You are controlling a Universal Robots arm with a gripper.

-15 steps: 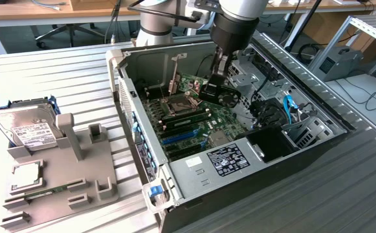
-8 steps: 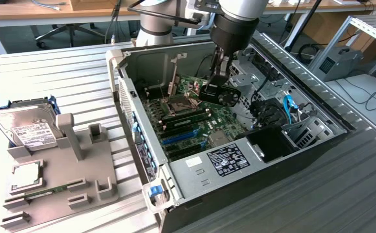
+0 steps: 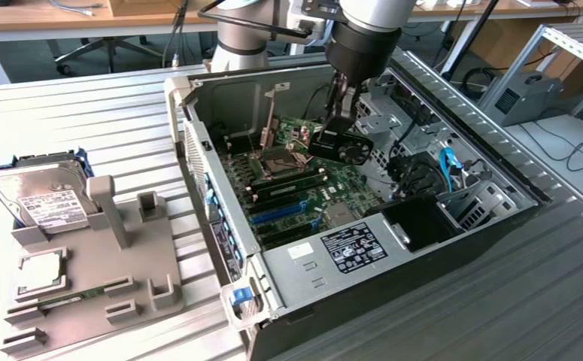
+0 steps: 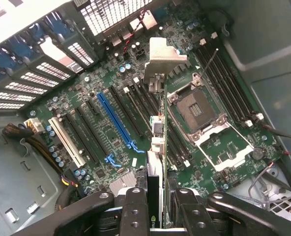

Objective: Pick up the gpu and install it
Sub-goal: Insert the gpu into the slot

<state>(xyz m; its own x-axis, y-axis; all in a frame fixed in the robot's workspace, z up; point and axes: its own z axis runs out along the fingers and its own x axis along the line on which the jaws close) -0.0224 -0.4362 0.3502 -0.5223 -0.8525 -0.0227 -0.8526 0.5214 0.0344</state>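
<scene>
On the exterior view's left of the computer case we see a grey tray carrying a hard drive. Inside the case, the gripper hangs over the motherboard. Its claw is clamped on the gpu, held edge-on above the slots inside the case, with its silver bracket at the end away from the fingers.

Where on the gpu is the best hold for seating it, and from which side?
Pinch the gpu across its flat faces at the upper edge, from above: it is thin and stands edge-on over the motherboard, silver bracket free. The end effector grips so.
</scene>
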